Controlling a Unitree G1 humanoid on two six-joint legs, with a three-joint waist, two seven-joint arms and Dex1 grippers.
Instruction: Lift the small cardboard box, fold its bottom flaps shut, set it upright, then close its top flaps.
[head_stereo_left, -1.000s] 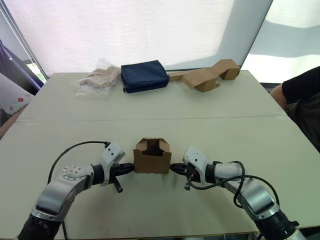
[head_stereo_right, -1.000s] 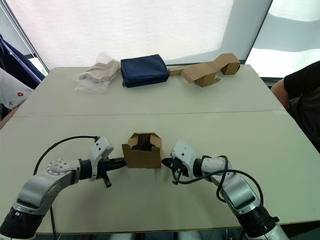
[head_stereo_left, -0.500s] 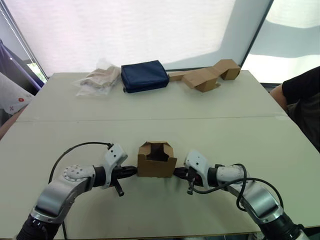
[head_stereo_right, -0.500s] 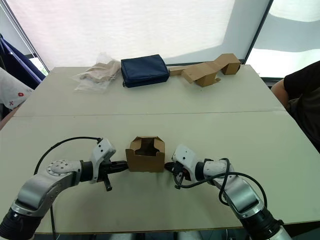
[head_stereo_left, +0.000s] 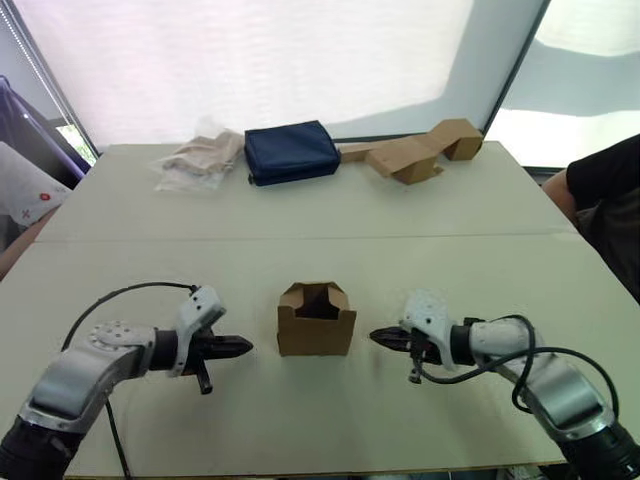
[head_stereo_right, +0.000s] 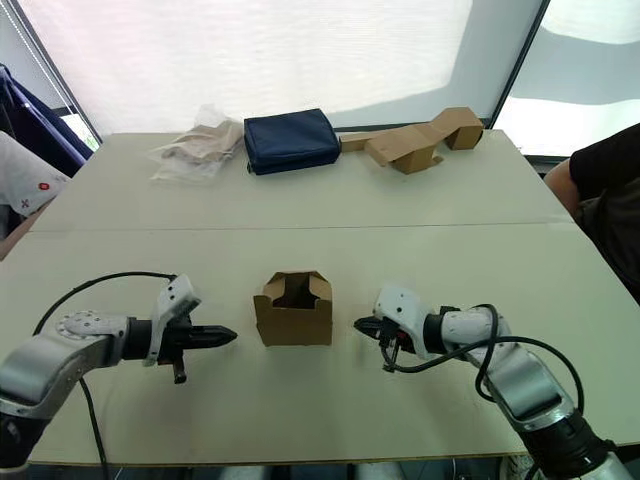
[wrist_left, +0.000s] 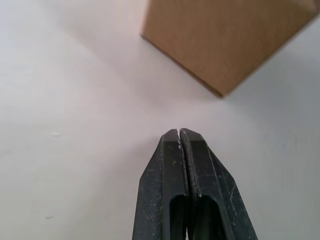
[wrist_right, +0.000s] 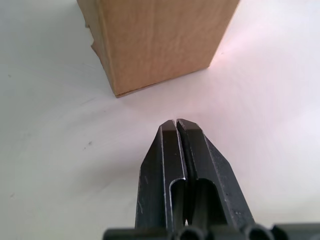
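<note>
Left eye view puts the small cardboard box (head_stereo_left: 316, 320) at the lower centre of the frame, standing on the pale worktop (head_stereo_left: 330, 215) with its open end up; the top flaps (head_stereo_left: 313, 296) stand raised and partly leaning inward, not folded flat. The underside rests on the surface, so the bottom flaps cannot be seen, though judging by how squarely the box sits, they are probably folded already and the upright placement done, leaving only the top to close. The left pincer (head_stereo_left: 238, 347) lies low at the lower left of the box, its fingers pressed together and empty, clear of the cardboard; the right pincer (head_stereo_left: 380, 337) mirrors it at the lower right, also pressed together, holding nothing, with a small gap to the box wall. Both have open surface around them and free room above the box for coming over the flaps. A navy blue pouch (head_stereo_left: 290, 151), a crumpled plastic bag (head_stereo_left: 198, 160) and a cluster of cardboard pieces (head_stereo_left: 418, 153) lie close together along the upper edge of the worktop. A person's dark sleeve (head_stereo_left: 606, 175) shows at the right border.
</note>
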